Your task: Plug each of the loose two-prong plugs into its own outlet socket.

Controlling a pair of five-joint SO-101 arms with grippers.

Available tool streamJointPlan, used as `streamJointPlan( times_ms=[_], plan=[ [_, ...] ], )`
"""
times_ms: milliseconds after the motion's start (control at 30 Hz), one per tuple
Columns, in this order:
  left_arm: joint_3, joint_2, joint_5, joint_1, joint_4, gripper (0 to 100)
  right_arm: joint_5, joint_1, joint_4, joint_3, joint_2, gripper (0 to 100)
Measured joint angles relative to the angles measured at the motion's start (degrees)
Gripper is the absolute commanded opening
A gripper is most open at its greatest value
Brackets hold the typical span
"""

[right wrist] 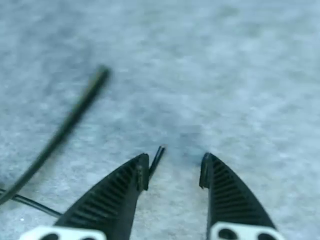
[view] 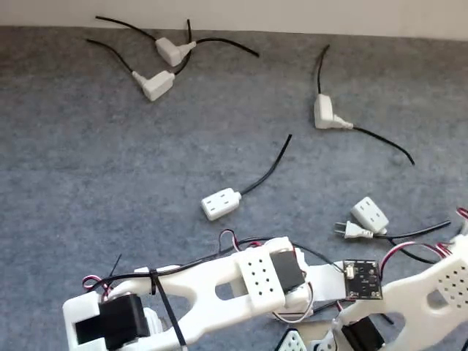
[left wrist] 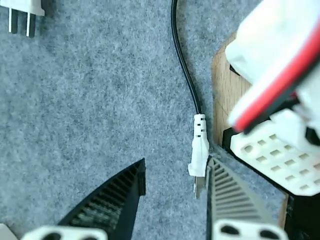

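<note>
In the left wrist view a white two-prong plug (left wrist: 199, 152) on a black cord (left wrist: 182, 60) lies on the grey carpet. It sits just inside one finger (left wrist: 225, 190) of my open left gripper (left wrist: 176, 167), and nothing is gripped. Another plug (left wrist: 22, 10) lies farther off. My right gripper (right wrist: 174, 165) hangs open over bare carpet, with a black cord end (right wrist: 156, 159) beside one finger. The high view has a loose plug (view: 354, 232) beside a white socket (view: 369, 213), and another socket (view: 221, 203) mid-table.
Three more white plug-and-cord pieces lie at the back: two at the far left (view: 168, 51) (view: 157, 85) and one at the right (view: 327, 113). The right arm's white body (left wrist: 280, 100) crowds close to my left gripper, above a wooden board (left wrist: 222, 100).
</note>
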Motion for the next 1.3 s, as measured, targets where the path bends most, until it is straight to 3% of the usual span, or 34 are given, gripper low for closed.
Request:
streamJointPlan(
  times_ms=[233, 367, 667, 1133, 1300],
  plan=[
    [-1.1, 0.7, 0.4, 1.5, -0.4, 18, 0.0, 5.8, 0.0, -5.5, -0.1, 18.3],
    [0.0, 0.7, 2.8, 1.9, -2.9, 13, 0.0, 6.1, 0.0, -6.2, -0.1, 18.3],
    [0.4, 0.7, 7.6, 2.5, -5.3, 13, 0.0, 6.2, 3.0, -8.8, 0.0, 18.3],
    [-2.1, -0.4, 9.2, -0.7, -5.4, 13, -0.2, 10.5, 10.3, -23.2, 0.0, 18.3],
    [-1.1, -6.2, 12.8, -2.7, -5.4, 13, -5.0, 10.9, 10.5, -27.7, -0.2, 18.3]
  ],
)
